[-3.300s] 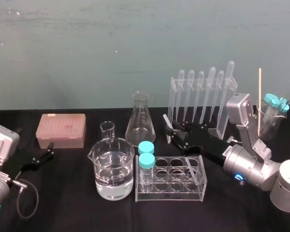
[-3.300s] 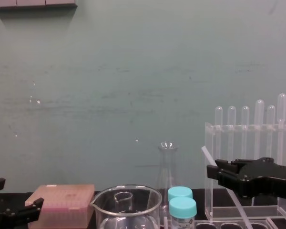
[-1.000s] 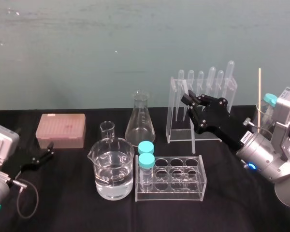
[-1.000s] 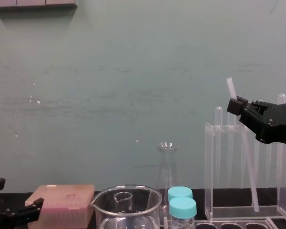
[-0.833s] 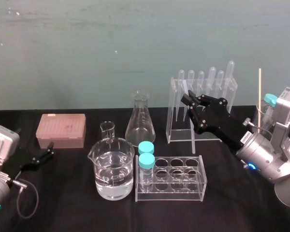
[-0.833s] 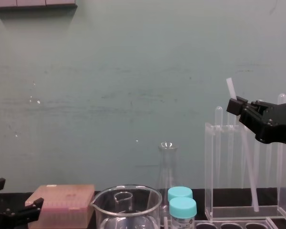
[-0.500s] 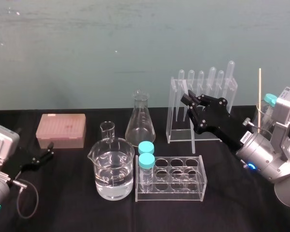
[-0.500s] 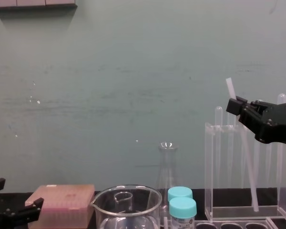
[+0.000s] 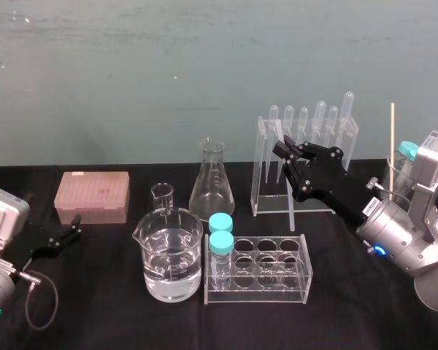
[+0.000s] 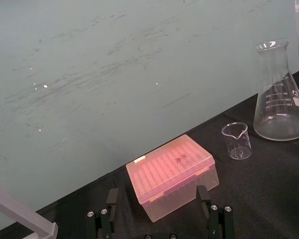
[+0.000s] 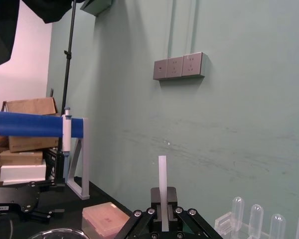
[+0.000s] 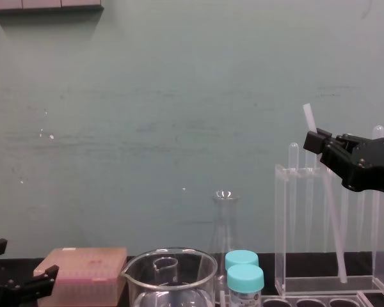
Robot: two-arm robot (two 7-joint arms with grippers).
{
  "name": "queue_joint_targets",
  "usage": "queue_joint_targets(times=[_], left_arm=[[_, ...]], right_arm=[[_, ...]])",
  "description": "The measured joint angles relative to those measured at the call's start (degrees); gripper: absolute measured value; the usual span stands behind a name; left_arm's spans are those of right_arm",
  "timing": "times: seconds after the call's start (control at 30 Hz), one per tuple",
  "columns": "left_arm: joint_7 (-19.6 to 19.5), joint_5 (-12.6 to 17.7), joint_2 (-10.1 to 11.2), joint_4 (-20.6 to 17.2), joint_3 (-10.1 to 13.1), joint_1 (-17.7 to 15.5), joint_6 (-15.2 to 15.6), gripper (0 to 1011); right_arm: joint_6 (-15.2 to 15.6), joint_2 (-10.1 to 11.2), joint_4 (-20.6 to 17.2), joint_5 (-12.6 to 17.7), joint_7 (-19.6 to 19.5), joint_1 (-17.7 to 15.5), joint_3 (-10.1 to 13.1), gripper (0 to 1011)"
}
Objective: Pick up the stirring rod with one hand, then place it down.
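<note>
The right gripper [image 9: 287,154] is raised over the back right part of the surface, its fingers clamped on the stirring rod [image 12: 330,220] near the rod's upper end; the rod hangs tilted, a short tip standing above the fingers, its lower end down by the base of the pipette rack [image 9: 260,169]; I cannot tell whether that end touches anything; nearer the front edge stands a clear test-tube rack [image 9: 257,289] with two blue-capped vials [image 9: 220,241]; the left gripper [image 9: 67,233] rests near the left edge, fingers apart, facing a pink tip box [image 9: 93,195].
</note>
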Motion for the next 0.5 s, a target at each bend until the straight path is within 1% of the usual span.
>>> queue_joint_targets(times=[0.5], left_arm=[[0.0, 0.0, 0.0, 0.0, 0.0, 0.0, 0.0, 1000]], right_arm=[[0.0, 0.0, 0.0, 0.0, 0.0, 0.0, 0.0, 65]])
